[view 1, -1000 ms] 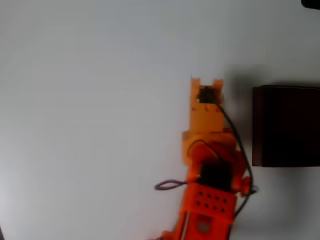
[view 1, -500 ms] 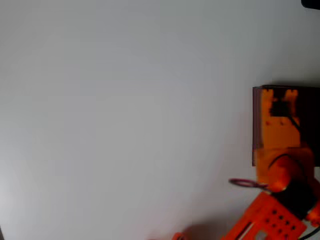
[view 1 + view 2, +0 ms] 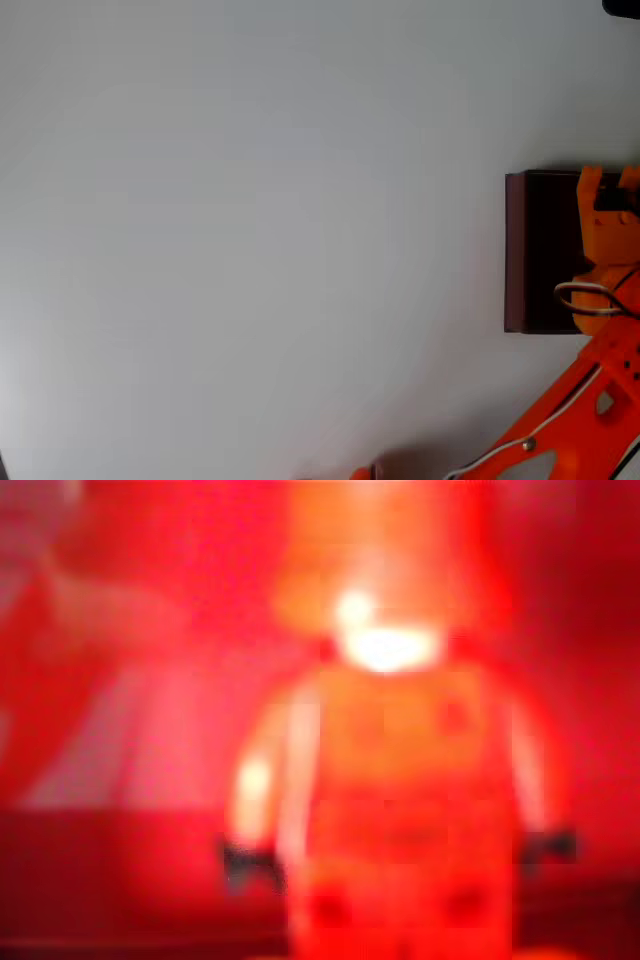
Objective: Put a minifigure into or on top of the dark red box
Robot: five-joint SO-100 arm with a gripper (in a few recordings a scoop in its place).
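Swung rightward since a second ago — off the bare bench [image 3: 250,240] and now over the box [image 3: 545,250], hand [image 3: 608,180] above its dark inside. Figure [image 3: 400,780] fills the wrist view, blurred, apparently pinched in the hand. Carry seems done — next, probably open and drop inside.

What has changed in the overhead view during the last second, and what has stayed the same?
The orange arm swung from the middle of the table to the right in the overhead view; its gripper is now above the dark red box. The wrist view shows the minifigure close up and blurred, apparently held, though no fingers show. The box stayed in place at the right edge, and the white table is unchanged.
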